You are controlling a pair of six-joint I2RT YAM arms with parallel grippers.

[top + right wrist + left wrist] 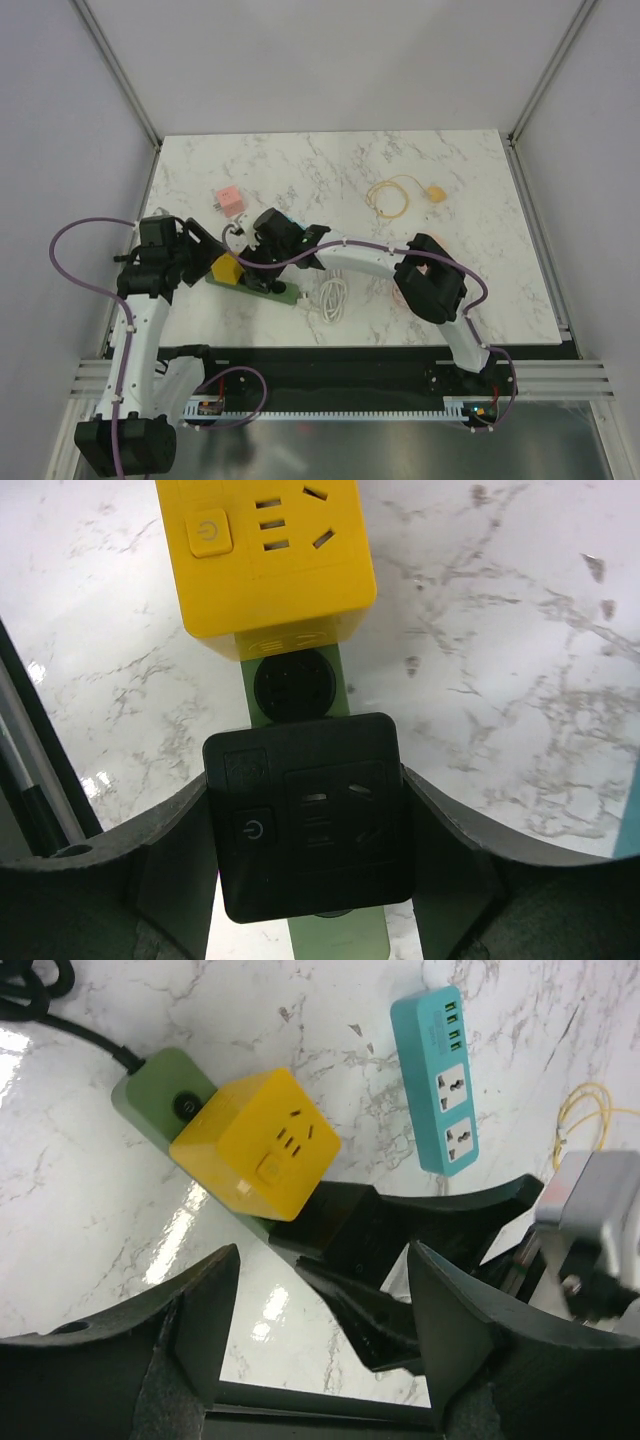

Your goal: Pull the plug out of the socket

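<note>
A green power strip [284, 293] [158, 1093] [340, 938] lies on the marble near the front left. It carries a yellow cube adapter [226, 269] [258, 1146] [265, 550]. Beside that sits a black cube plug [338, 1222] [310, 815], mostly hidden under the arm in the top view. My right gripper [262, 264] [310, 825] is shut on the black plug, one finger [170, 870] pressed on each side. My left gripper [205, 250] [320, 1310] hovers open just left of the strip, with nothing held between its fingers.
A teal power strip [447, 1080] lies behind the green one, partly under the right arm. A pink cube [231, 200] sits at the back left, a coiled white cable [333, 298] at the front centre. A yellow cable [392, 196] with its plug [436, 192] lies at the back right.
</note>
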